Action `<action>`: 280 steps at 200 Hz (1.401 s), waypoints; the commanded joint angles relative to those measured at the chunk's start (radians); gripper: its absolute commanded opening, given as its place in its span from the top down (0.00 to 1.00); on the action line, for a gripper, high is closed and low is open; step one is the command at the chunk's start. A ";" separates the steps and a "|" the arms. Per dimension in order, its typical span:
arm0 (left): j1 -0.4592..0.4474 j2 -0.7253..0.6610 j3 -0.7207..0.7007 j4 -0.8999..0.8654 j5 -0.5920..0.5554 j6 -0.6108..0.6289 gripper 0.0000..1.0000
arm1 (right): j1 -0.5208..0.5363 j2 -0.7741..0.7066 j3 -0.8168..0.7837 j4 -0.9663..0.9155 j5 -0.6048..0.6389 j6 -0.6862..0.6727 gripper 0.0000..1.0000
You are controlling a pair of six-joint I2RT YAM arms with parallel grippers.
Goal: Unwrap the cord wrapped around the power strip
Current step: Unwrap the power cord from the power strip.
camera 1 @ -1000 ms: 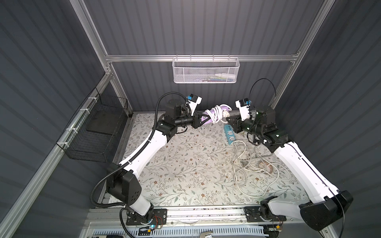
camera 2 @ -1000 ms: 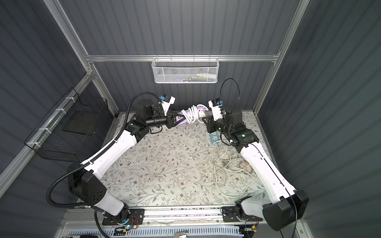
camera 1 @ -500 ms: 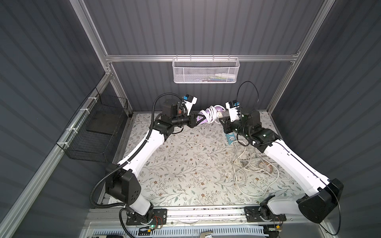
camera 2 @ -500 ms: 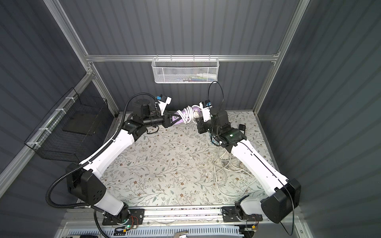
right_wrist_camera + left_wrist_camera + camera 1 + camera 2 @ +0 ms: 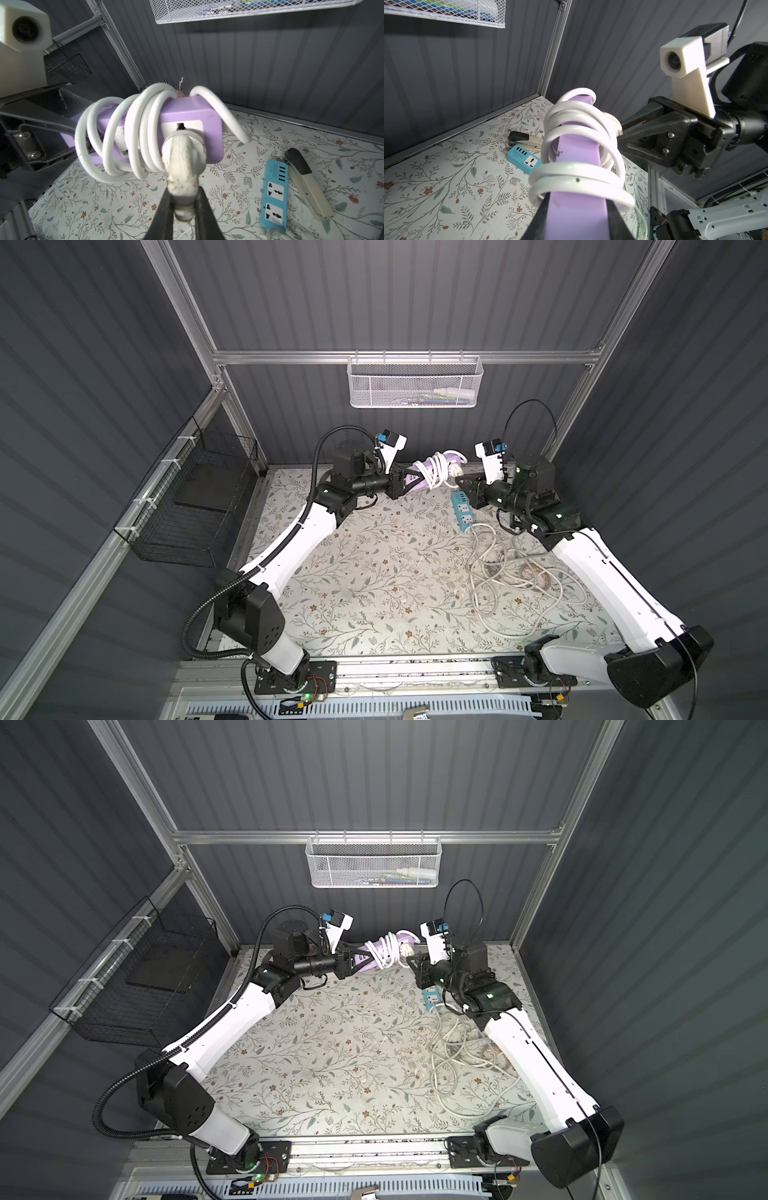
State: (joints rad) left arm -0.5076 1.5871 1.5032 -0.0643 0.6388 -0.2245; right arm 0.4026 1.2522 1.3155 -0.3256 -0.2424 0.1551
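Observation:
A purple power strip [image 5: 417,484] [image 5: 371,947] [image 5: 577,149] [image 5: 187,116] is held in the air over the back of the table. Several turns of white cord [image 5: 436,466] [image 5: 388,953] [image 5: 577,180] [image 5: 135,133] are wound round it. My left gripper [image 5: 405,481] [image 5: 353,961] [image 5: 577,209] is shut on one end of the strip. My right gripper [image 5: 457,479] [image 5: 409,959] [image 5: 184,199] faces it, shut on the cord's white plug [image 5: 182,158] [image 5: 612,120]. The plug sits against a socket on the strip's face.
On the flowered table lie a blue power strip [image 5: 463,510] [image 5: 274,191], a stapler [image 5: 305,180] [image 5: 525,141] and a loose tangle of grey cord [image 5: 511,568] under the right arm. A white mesh basket [image 5: 413,381] hangs on the back wall, a black wire basket [image 5: 195,506] on the left.
Both arms swung the strip a little to the left half a second ago and have come back to about where they were a second ago. Both grips are unchanged.

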 commanded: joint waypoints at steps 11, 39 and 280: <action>0.038 -0.009 0.002 0.015 -0.093 0.014 1.00 | 0.132 0.014 0.052 0.027 0.099 -0.011 1.00; 0.038 -0.012 0.001 0.017 -0.094 0.015 1.00 | 0.221 0.066 0.089 0.025 0.126 -0.017 1.00; 0.038 -0.003 -0.003 0.018 -0.095 0.014 1.00 | 0.086 0.029 0.096 -0.043 0.109 -0.035 1.00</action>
State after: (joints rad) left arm -0.4667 1.5806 1.4940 -0.1211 0.6201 -0.2207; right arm 0.5518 1.3521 1.3956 -0.3756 0.0109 0.1154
